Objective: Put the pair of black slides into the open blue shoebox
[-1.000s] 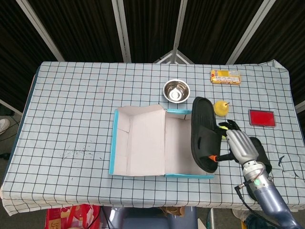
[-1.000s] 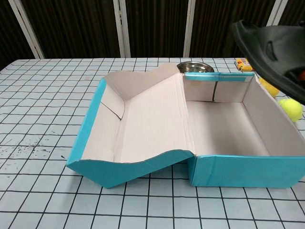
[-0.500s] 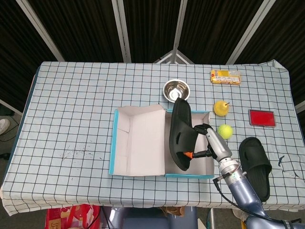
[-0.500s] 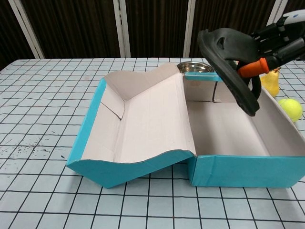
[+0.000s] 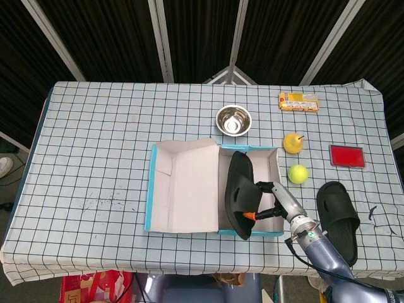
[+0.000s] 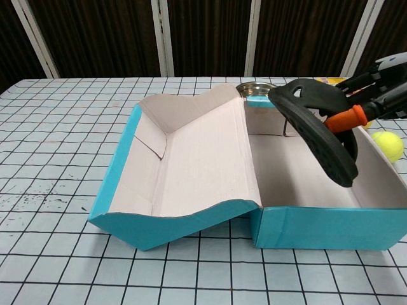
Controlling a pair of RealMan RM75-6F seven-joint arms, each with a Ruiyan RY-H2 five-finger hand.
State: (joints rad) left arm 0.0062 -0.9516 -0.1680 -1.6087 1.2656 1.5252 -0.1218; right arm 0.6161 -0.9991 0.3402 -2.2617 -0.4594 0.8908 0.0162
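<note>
The open blue shoebox (image 5: 276,165) stands near the middle of the bench (image 5: 95,139), which is covered with a checked cloth, and its lid (image 5: 183,186) lies folded out flat to the left of the box. Over the left part of the box, the right robot hand (image 5: 273,201) holds one black slide (image 5: 238,192) tilted on its edge; the fingers are closed around the strap side of the slide, and an orange fingertip (image 6: 346,119) presses on it in the chest view. In the chest view this slide (image 6: 315,130) hangs above the box opening, with its lower end still higher than the walls. The inside of the box that I can see (image 6: 299,171) is pale cardboard, and nothing lies in it. The second black slide (image 5: 338,211) lies flat on the bench, well to the right of the box, near the front edge. A tennis ball (image 5: 297,173) rests just beside the right wall of the box, and a yellow pear (image 5: 291,142) sits a little behind it. A steel bowl (image 5: 233,120) stands behind the box, and it looks empty. Further back lies a yellow packet (image 5: 298,101), and a red flat card (image 5: 347,156) lies near the right edge. The left robot hand does not appear in either view.
</note>
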